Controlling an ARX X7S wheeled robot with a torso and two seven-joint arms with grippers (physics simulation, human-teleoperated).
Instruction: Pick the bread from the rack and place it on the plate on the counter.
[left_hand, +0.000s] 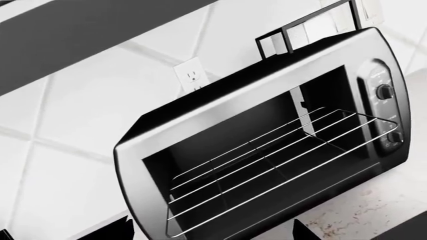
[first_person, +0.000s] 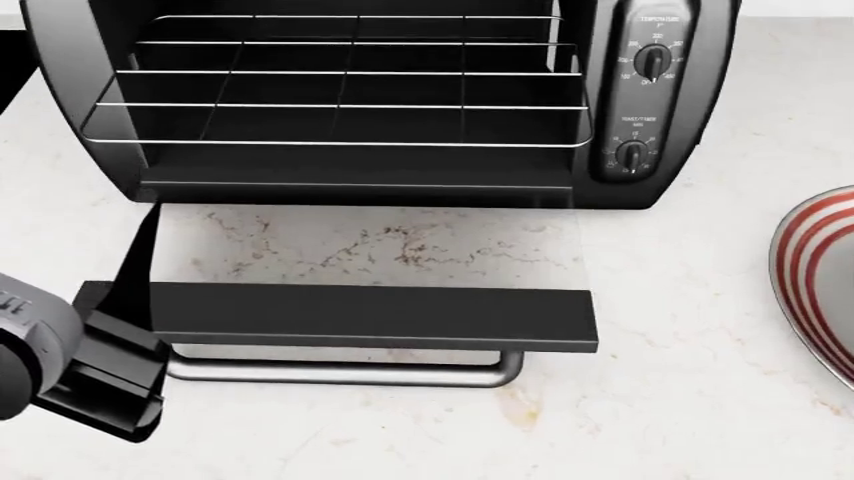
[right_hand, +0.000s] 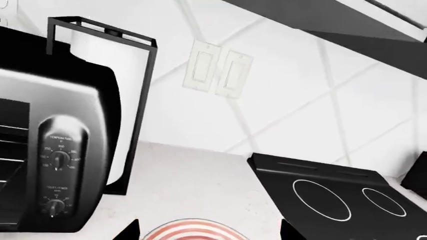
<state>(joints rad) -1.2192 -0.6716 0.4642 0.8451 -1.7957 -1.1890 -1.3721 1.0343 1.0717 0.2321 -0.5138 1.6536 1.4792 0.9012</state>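
The toaster oven (first_person: 374, 90) stands open on the counter (first_person: 667, 400). Its wire rack (first_person: 340, 105) is bare, which also shows in the left wrist view (left_hand: 267, 160). No bread shows in any view. The plate (first_person: 817, 280), with red and white rings, lies at the right edge of the head view. My left gripper (left_hand: 213, 234) is open and empty, facing the oven mouth from a short way off. My right gripper (right_hand: 207, 232) is open and empty, just above the near rim of the plate (right_hand: 190, 229).
The black oven door (first_person: 374, 315) with its steel handle (first_person: 347, 372) lies folded down in front of the oven. My left arm (first_person: 54, 355) is beside the door's left end. A black stovetop (right_hand: 333, 192) lies right of the plate. A paper towel holder (right_hand: 127, 100) stands behind the oven.
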